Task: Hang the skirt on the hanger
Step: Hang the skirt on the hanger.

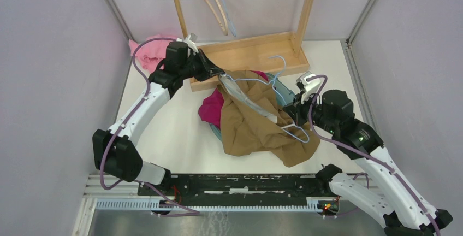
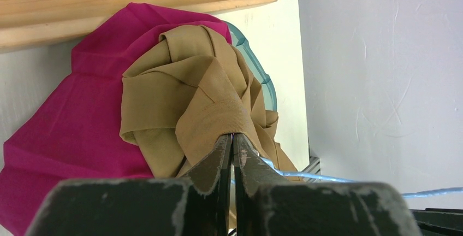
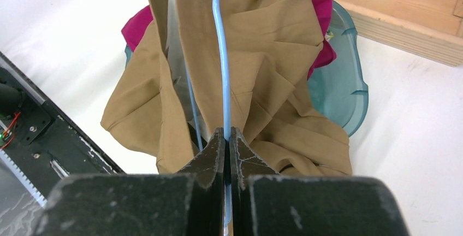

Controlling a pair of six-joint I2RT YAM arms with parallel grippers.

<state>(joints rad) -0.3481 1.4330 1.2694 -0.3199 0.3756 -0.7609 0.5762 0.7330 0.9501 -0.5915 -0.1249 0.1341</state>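
So the tan skirt (image 1: 256,121) is bunched up just in front of the wooden rack (image 1: 245,50). It has one end of the light blue wire hanger (image 3: 221,55) tucked into its waist and spills across a teal basin (image 3: 341,94) that also has a magenta cloth (image 2: 71,110) in it. The left gripper (image 2: 232,140) is right at the rack's front edge, jaws nearly together with only a thin slit, pinching a folded band of the skirt at the tips. The right gripper (image 3: 226,135) sits further out from the rack, toward its right end, clamped tight on the hanger's wire, which runs straight up between the jaws. The hanger's hook pokes out over the rack's base near the right post. A pink cloth (image 1: 144,53) lies off the rack's left end.
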